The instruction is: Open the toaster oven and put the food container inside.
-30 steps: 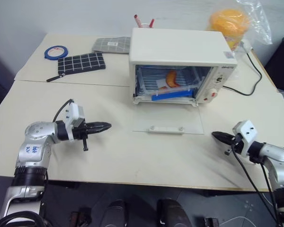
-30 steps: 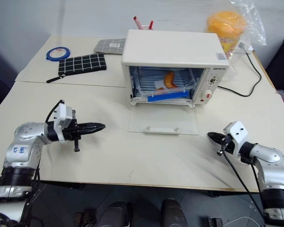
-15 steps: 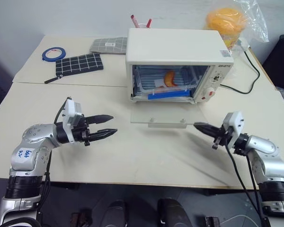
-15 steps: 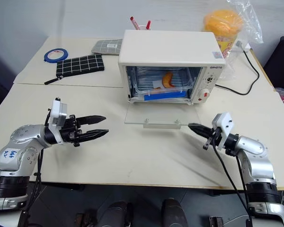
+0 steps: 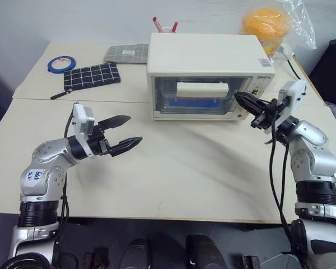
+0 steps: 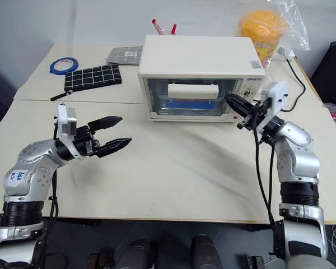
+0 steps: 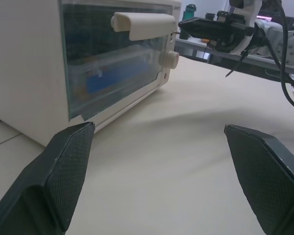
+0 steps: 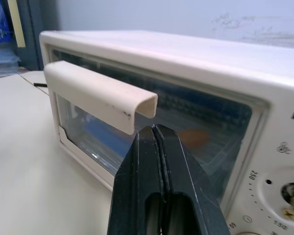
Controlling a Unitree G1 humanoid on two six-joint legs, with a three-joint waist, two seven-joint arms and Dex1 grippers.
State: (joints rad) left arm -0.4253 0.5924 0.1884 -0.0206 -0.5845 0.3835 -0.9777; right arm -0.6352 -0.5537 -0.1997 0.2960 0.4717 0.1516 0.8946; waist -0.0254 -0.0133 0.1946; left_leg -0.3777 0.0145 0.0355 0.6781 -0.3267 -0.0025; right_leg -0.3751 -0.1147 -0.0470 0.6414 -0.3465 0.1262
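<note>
Cream oven: we see the toaster oven (image 5: 210, 75) standing toward the far side of the tabletop (image 5: 179, 174), its glass door shut and upright, the white bar handle (image 5: 201, 88) across the top of the glass.
Food container: we make out the food container (image 5: 193, 103) inside the oven, behind the glass, as a clear box with a blue strip low down; in the right wrist view an orange blur shows through the door.
Left gripper: our left gripper (image 5: 125, 133) hangs above the bare tabletop, well apart from the oven and to its left front, pointing toward it; its two black fingers (image 7: 68, 171) stand wide apart with nothing between them.
Right gripper: our right gripper (image 5: 242, 99) is raised at the oven's right front corner, just beside the end of the handle and the knob panel; its fingers (image 8: 161, 191) are pressed together and hold nothing. Whether the tips touch the door we cannot tell.
Knobs: on the panel at the oven's right end, partly hidden by the right gripper.
Left of the oven, toward the back: a checked black pouch (image 5: 93, 75), a grey checked pouch (image 5: 126, 53), a blue tape roll (image 5: 61, 63); behind the oven, red pens (image 5: 164, 25) and an orange thing in a clear bag (image 5: 271, 25).
Cable: a black cord (image 5: 298, 70) runs off the oven's right side.
</note>
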